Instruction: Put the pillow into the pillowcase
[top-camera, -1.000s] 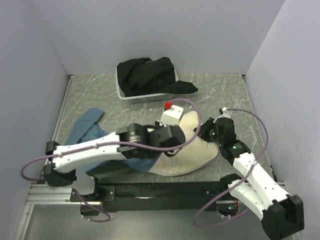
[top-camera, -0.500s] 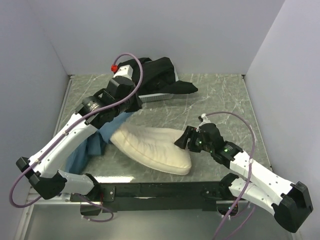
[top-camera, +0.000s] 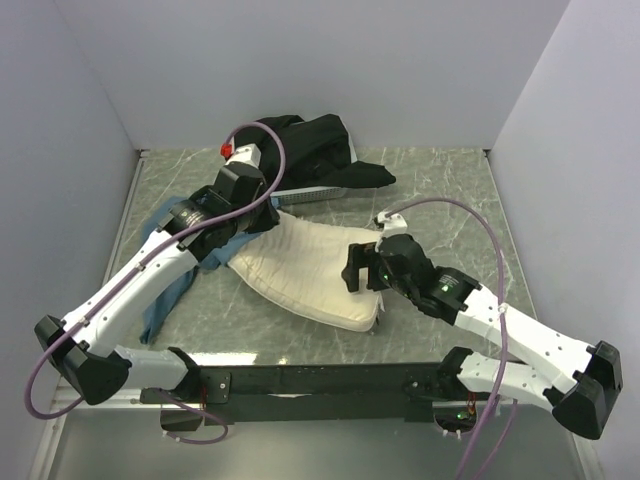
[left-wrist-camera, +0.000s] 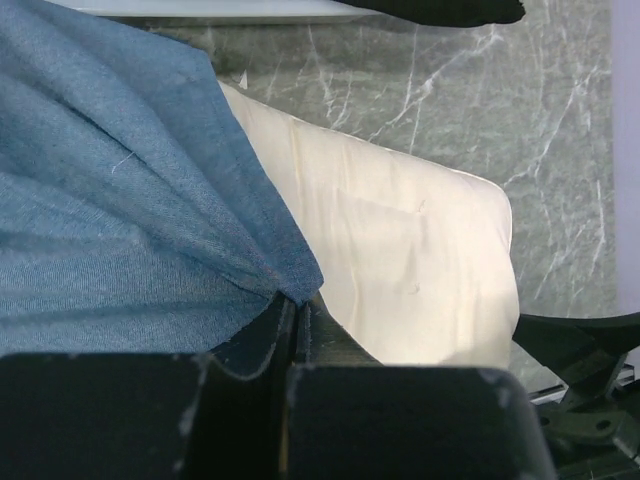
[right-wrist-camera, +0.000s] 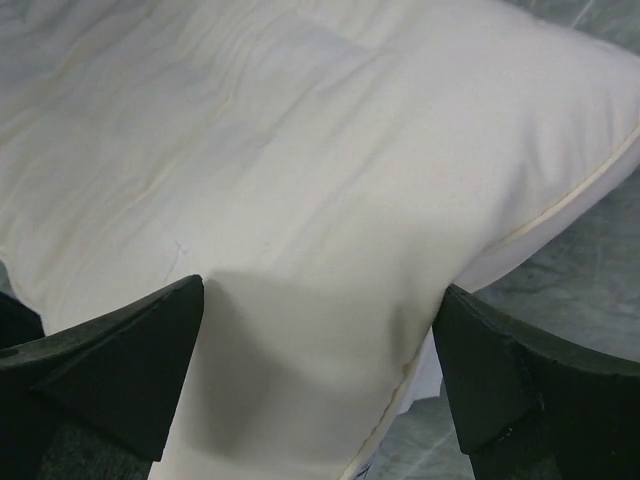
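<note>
Near edge: my right gripper (right-wrist-camera: 320, 292) stands wide open, one finger on each side of the near end of the pillow (right-wrist-camera: 300, 150), gripping nothing.

Middle: the pillow slopes, its left end raised off the table (top-camera: 440, 190) at my left gripper. Almost all of it is bare. Only its left corner sits under the edge of the pillowcase (left-wrist-camera: 120, 200).

Further out: my left gripper (left-wrist-camera: 296, 312) is clamped shut on a fold of that blue cloth.

Far: a basket (top-camera: 312, 194) with a black cloth (top-camera: 310, 140), close behind my left wrist.

Risks:
- The pillow's near end is unheld, so a tug on the pillowcase may drag the pillow along rather than sheath it.
- I may be pinching both layers and closing the mouth; I cannot tell.
- A backswing could snag the black cloth.
</note>
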